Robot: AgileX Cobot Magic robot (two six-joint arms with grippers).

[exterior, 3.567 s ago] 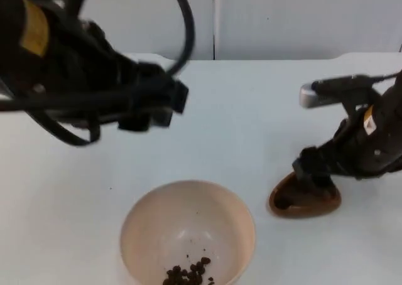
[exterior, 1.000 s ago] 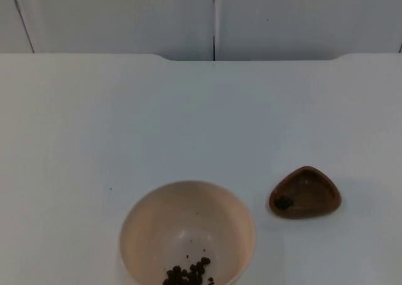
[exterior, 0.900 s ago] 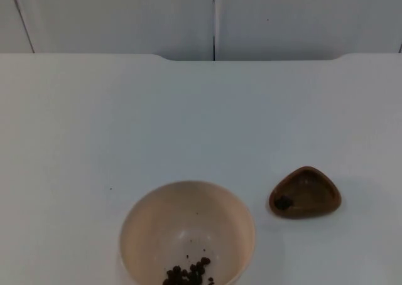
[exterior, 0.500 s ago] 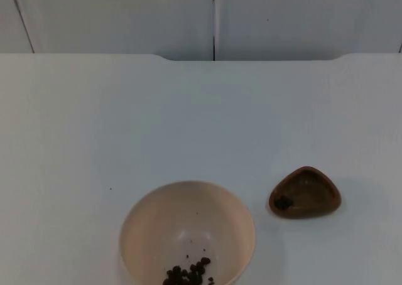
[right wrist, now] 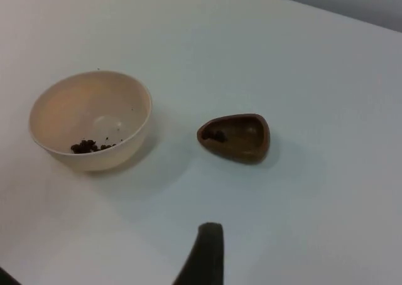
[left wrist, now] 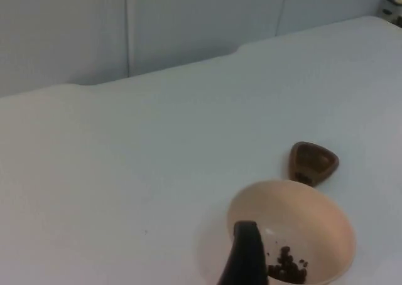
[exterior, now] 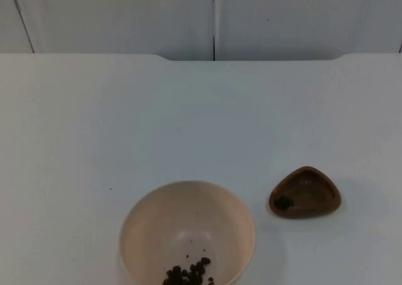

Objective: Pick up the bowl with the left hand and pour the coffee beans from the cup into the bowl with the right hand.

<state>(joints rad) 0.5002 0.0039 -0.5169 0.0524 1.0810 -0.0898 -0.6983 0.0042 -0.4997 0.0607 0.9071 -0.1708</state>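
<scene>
A cream bowl stands on the white table near its front edge, with a small heap of coffee beans inside. To its right a brown, rounded-triangular cup sits upright on the table, holding a few beans. My left gripper hangs back above the bowl, apart from it, with the cup beyond. My right gripper is also pulled back, well short of the cup and the bowl. Neither gripper touches anything.
The white table top stretches bare behind the bowl and cup up to the grey partition wall.
Both arms have drawn out of the top view since 3.6 s ago, when the right gripper was at the cup. Bowl and cup have stayed put over the last second.
</scene>
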